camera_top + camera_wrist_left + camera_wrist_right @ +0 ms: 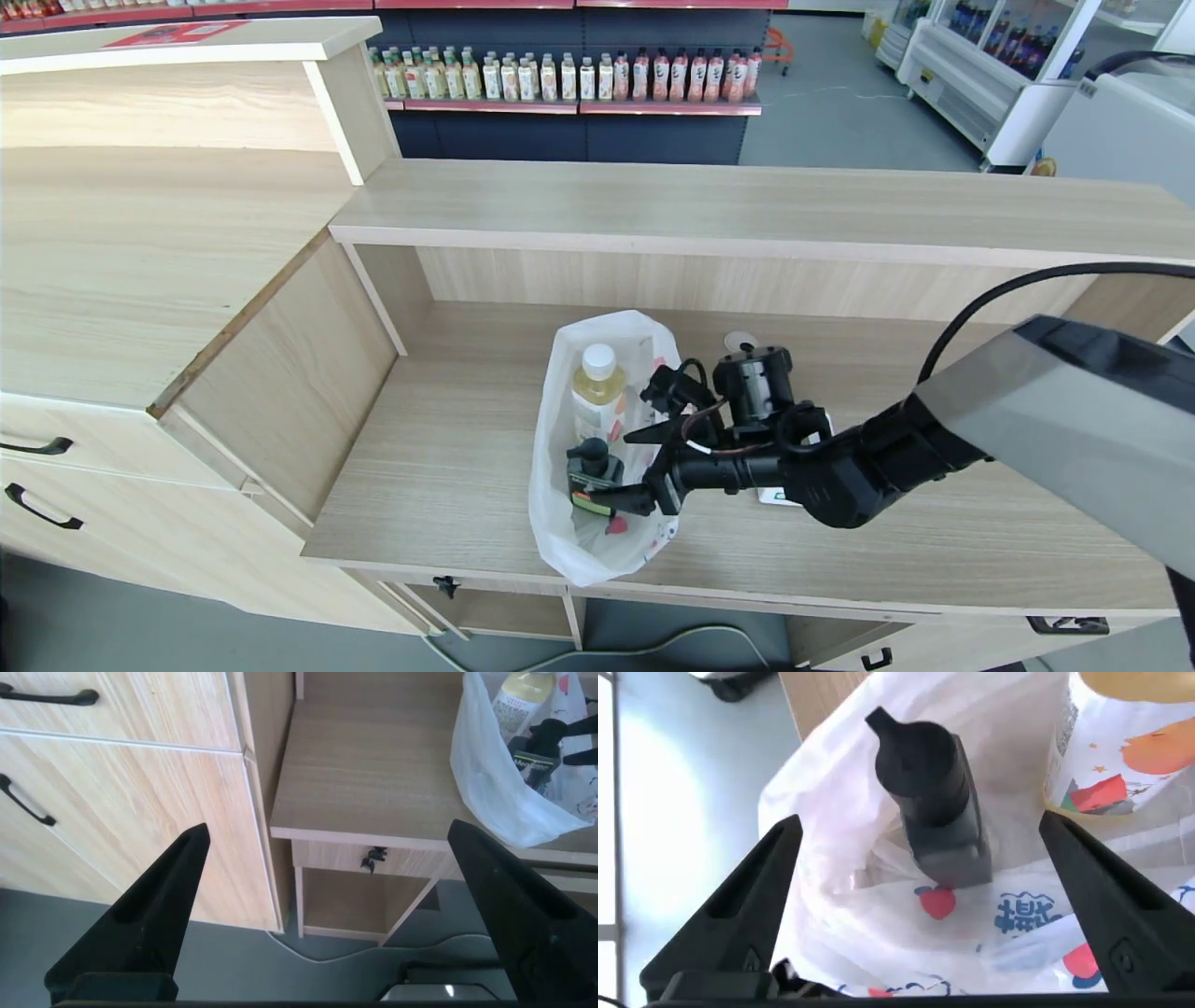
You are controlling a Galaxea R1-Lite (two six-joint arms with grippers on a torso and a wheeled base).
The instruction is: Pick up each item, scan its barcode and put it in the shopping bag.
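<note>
Left claw [329, 831]: wide open, empty, high off the left end of the counter [448, 467], well apart from the bag. Shopping bag [560, 523] stands on the counter. Inside it stand a pale drink bottle [597, 392] and, nearer the robot, a black bottle [591, 471], both upright. Right claw [611, 471]: spread wide, gripping nothing, fingers either side of the black bottle. Judgement: bottle delivered; the right arm should lift clear.

counter [747, 201]: light wood | drawers [112, 457]: black handles | shelf [579, 107]: rows of bottles [579, 79] | floor [840, 103]: grey | coolers [990, 84]: far right
</note>
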